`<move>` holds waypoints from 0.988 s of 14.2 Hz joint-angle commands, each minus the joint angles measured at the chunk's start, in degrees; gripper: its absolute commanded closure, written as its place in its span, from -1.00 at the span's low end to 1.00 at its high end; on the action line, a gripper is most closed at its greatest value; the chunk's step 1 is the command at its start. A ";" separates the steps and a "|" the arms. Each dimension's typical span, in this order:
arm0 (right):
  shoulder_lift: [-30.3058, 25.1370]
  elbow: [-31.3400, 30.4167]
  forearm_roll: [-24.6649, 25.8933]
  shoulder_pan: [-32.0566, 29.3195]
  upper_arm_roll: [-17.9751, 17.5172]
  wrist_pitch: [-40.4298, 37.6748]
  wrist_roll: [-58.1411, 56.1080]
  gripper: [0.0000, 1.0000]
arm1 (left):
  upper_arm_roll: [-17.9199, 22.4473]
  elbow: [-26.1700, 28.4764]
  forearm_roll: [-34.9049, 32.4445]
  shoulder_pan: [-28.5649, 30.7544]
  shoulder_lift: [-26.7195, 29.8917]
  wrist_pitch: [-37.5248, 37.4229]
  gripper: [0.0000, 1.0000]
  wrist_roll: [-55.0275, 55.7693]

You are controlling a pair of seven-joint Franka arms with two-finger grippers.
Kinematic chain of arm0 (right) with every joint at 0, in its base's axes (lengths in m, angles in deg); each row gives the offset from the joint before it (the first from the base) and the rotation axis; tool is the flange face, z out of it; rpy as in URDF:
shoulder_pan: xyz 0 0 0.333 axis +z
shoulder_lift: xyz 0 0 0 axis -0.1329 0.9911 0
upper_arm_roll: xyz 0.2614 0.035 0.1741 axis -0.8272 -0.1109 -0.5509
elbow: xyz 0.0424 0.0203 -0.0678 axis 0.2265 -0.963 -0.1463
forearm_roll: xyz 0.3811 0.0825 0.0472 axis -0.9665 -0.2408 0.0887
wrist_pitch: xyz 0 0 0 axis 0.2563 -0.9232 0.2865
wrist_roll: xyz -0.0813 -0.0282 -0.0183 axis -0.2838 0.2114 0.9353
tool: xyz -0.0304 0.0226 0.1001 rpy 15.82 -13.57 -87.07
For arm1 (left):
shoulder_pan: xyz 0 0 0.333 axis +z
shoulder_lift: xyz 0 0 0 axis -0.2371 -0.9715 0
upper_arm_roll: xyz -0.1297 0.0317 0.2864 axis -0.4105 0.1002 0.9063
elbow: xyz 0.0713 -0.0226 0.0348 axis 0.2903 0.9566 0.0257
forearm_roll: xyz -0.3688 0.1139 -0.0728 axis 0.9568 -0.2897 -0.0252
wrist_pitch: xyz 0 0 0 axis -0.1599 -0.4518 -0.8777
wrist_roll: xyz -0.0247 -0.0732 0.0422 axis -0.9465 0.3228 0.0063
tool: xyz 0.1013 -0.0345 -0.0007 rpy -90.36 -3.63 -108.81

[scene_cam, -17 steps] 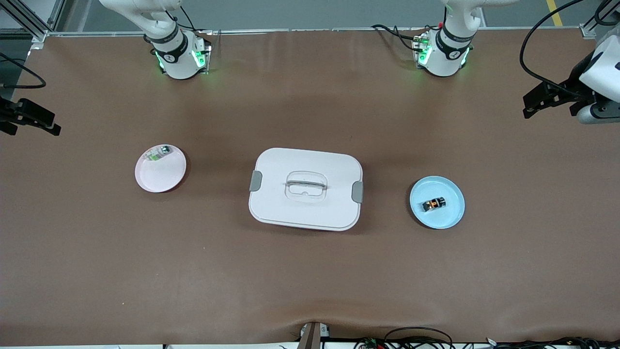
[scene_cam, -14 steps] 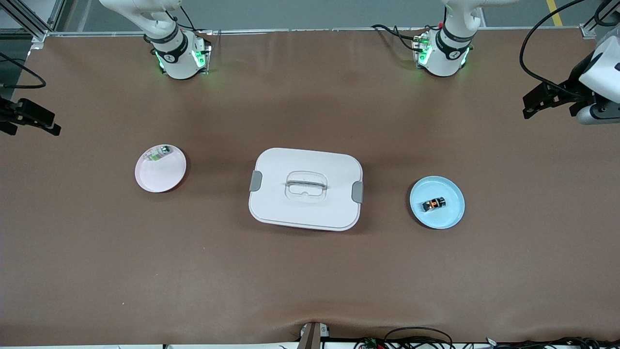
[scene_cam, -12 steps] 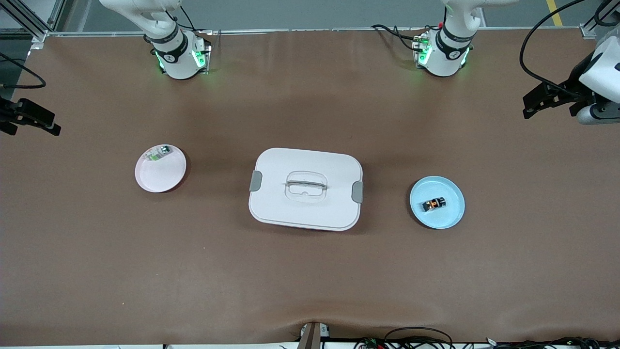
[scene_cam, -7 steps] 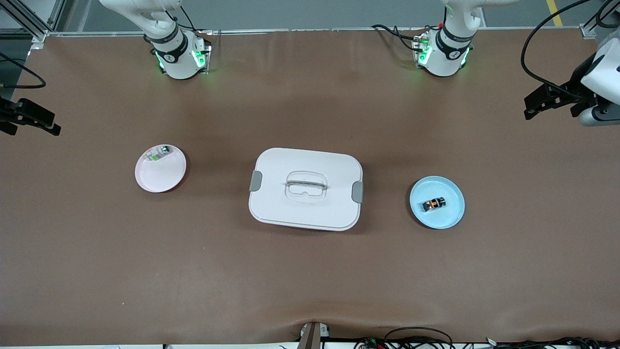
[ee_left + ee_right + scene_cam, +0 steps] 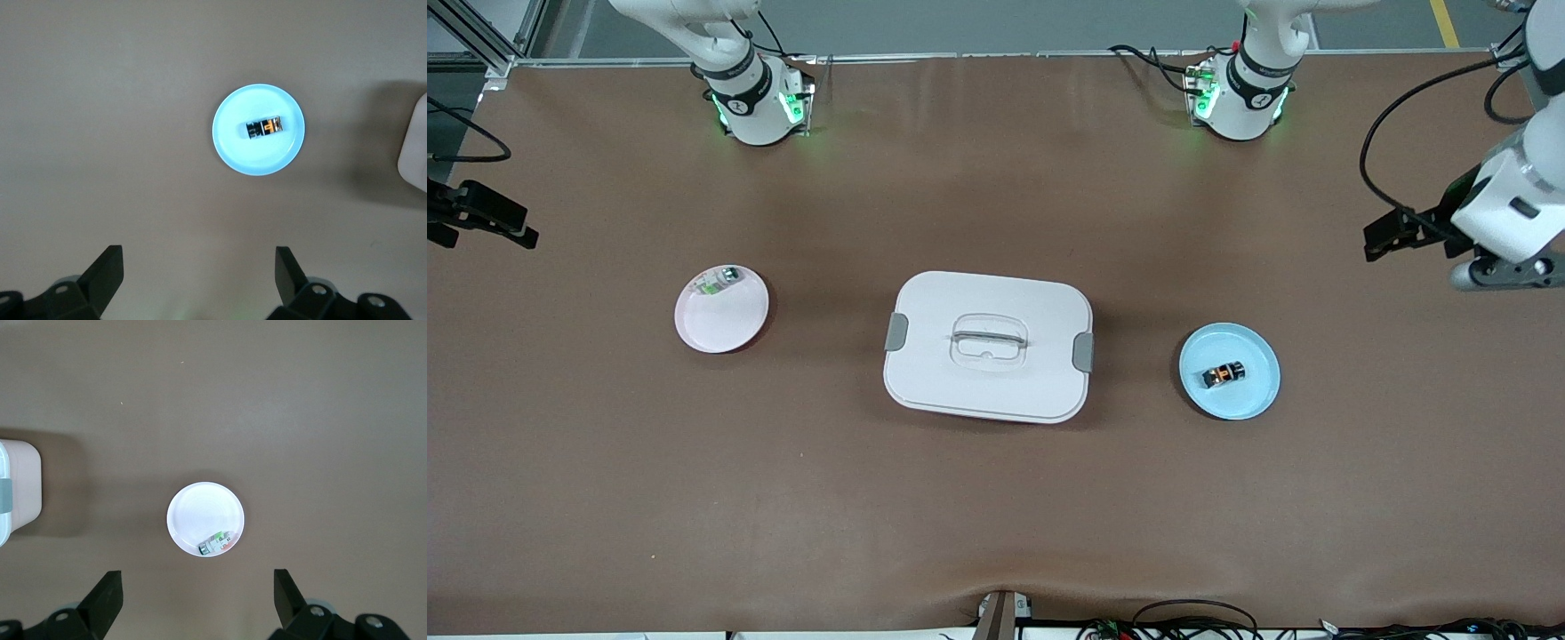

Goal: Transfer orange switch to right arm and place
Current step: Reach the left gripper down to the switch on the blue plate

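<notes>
Now | orange switch [image 5: 1223, 374] mid blue plate [image 5: 1254, 397]; left tool [image 5: 198, 280] spread above; right tool [image 5: 197, 600] spread, waiting

The right claw [image 5: 480, 222] is half chopped off by the front view's edge, the white lidded box [image 5: 17, 490] only peeks into both wrist views, and the orange switch [image 5: 1223, 374] is too tiny to make out details.

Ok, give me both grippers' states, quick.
Left gripper: open, empty, up over the table near the blue plate.
Right gripper: open, empty, high over the table's edge, off to the side of the white plate.
</notes>
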 commanded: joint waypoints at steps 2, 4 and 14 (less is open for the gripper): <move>0.75 1.59 0.35 -0.54 -0.42 -0.73 -0.15 -1.00 | -0.11 2.83 1.03 -1.34 -3.44 5.67 -1.00 6.58; 0.75 1.59 0.35 -0.54 -0.42 -0.73 -0.24 -1.00 | -0.11 6.78 1.55 -2.92 -4.50 11.46 -1.00 11.42; 0.75 1.59 0.35 -0.46 -0.42 -0.82 -0.15 -1.00 | -0.64 22.88 4.81 -5.04 -11.08 37.32 -1.00 19.53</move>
